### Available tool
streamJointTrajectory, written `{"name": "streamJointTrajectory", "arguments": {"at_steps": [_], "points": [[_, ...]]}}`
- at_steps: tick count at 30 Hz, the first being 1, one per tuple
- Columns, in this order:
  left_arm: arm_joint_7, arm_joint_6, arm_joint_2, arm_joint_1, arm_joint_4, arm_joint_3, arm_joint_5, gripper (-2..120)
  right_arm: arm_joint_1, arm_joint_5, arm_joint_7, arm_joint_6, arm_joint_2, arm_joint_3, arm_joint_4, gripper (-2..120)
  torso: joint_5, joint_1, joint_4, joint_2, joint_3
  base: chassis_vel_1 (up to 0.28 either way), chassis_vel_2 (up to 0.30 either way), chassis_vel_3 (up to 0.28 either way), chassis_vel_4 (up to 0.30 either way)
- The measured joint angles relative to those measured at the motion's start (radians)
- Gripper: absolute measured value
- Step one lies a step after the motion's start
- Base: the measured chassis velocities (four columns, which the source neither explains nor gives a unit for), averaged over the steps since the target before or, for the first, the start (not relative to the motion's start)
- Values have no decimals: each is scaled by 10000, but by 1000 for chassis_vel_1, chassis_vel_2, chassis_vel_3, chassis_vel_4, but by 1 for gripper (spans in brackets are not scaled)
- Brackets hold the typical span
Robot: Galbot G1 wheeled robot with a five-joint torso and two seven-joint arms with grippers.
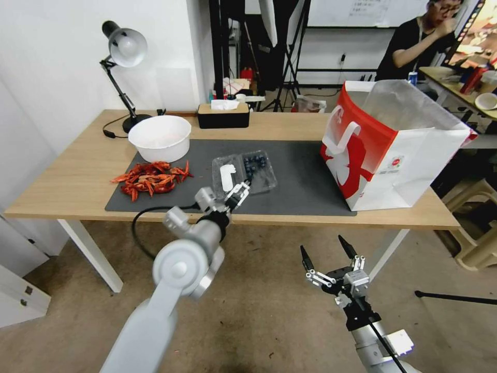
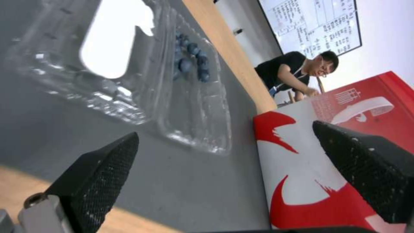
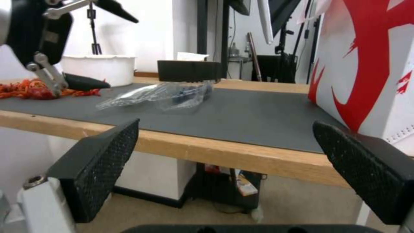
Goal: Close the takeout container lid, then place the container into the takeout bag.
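Observation:
The takeout container (image 1: 244, 173) lies opened flat on the grey mat (image 1: 305, 181). Its lid (image 1: 227, 177), label white side up, is the left half, and the right half holds dark blue berries (image 1: 256, 164). My left gripper (image 1: 239, 191) is open at the container's near edge, well above the mat. The left wrist view shows the lid (image 2: 112, 38) and berries (image 2: 190, 61) beyond the open left gripper (image 2: 224, 129). To the right on the table stands the red and white takeout bag (image 1: 388, 150), mouth open. My right gripper (image 1: 329, 254) is open in front of the table's front edge, with the container (image 3: 172, 94) and bag (image 3: 366, 64) in its view.
A round white bowl (image 1: 159, 137) and a pile of red crayfish (image 1: 151, 178) sit left of the container. At the table's back are a black tissue box (image 1: 223, 115) and a desk lamp (image 1: 124, 52). Bare mat lies between container and bag.

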State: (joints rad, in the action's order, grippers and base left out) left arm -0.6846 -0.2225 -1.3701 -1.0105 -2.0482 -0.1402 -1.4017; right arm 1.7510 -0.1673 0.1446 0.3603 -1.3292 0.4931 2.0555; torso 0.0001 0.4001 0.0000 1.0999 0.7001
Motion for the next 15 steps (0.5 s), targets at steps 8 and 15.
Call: {"name": "streamJointTrajectory", "arguments": {"at_steps": [8, 15], "points": [[-482, -46, -192, 441, 386, 282, 41, 100, -7, 13, -73, -20, 51, 87, -15, 100, 0, 0, 0, 0, 0, 0, 0, 0, 0], [-890, -100, -437, 746, 862, 362, 86, 100, -33, 13, -98, -23, 62, 104, -78, 100, 0, 0, 0, 1, -1, 0, 0, 0, 0]]}}
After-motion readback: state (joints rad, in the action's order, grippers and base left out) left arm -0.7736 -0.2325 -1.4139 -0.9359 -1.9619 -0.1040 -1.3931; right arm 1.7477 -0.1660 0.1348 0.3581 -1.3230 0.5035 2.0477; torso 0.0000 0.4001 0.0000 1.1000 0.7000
